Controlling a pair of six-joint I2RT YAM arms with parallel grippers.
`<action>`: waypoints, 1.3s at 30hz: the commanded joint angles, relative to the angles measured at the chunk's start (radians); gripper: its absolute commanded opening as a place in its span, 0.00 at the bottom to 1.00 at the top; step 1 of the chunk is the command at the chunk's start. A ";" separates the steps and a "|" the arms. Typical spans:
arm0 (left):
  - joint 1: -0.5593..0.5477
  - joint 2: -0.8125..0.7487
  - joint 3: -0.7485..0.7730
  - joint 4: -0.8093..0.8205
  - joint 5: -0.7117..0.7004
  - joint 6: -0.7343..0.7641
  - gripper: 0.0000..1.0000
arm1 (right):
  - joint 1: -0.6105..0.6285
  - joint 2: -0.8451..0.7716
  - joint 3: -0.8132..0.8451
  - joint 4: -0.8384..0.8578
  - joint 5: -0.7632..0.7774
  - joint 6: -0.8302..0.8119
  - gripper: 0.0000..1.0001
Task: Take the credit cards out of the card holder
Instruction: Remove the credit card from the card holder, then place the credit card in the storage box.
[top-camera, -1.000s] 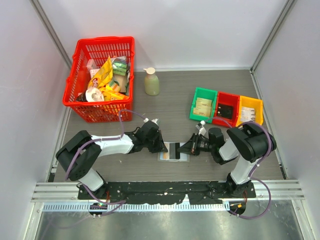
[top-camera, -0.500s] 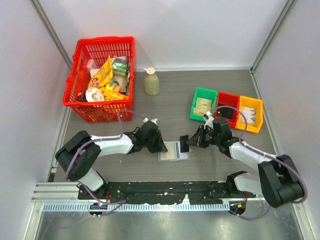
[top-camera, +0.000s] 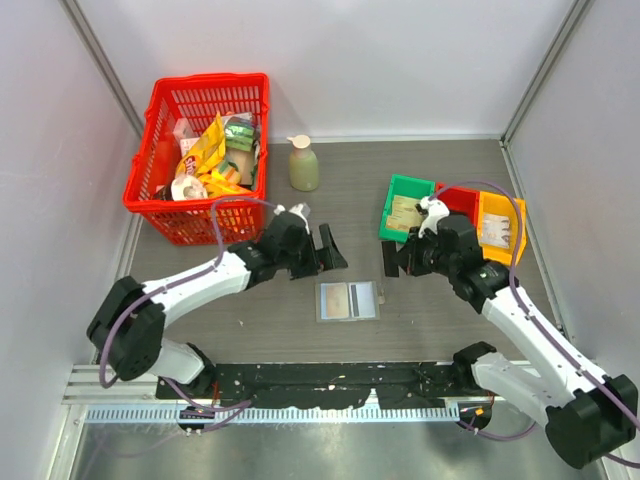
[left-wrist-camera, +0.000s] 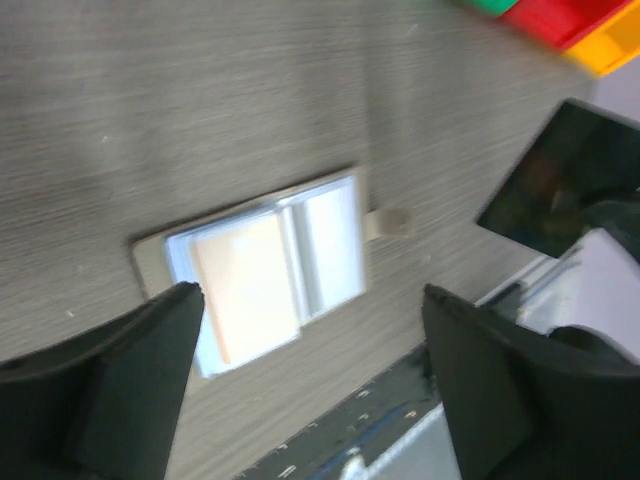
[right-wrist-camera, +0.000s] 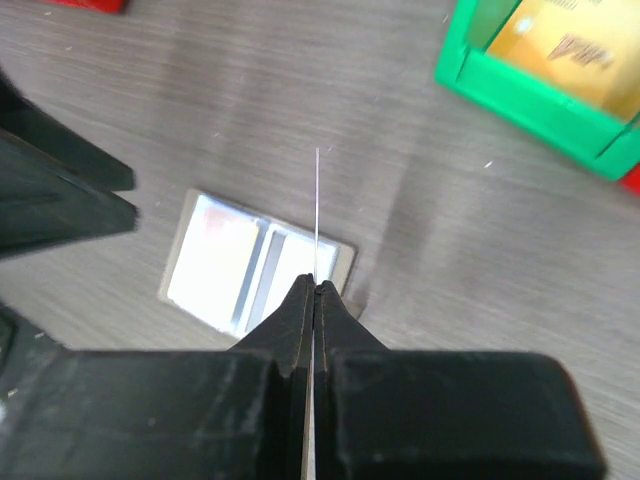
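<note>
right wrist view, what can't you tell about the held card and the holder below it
- credit card: edge-on in the right claw in the right wrist view, a thin line; its face is dark and blurred in the left wrist view.
- card holder: glare whitens its panels in both wrist views, so remaining cards cannot be counted.
- one corner: behind a finger of the left claw, left wrist view.

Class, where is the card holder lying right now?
Top view: the card holder lies open on the table, front centre, below the left tool and the right tool, which grips a dark card.
</note>
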 joint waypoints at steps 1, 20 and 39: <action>0.037 -0.098 0.127 -0.096 -0.035 -0.013 1.00 | 0.135 -0.015 0.087 -0.010 0.258 -0.113 0.01; 0.088 -0.094 0.233 -0.021 0.084 -0.252 0.89 | 0.769 0.154 0.049 0.525 1.014 -0.651 0.01; 0.088 -0.086 0.183 0.088 0.106 -0.285 0.00 | 0.887 0.266 0.024 0.693 1.099 -0.790 0.18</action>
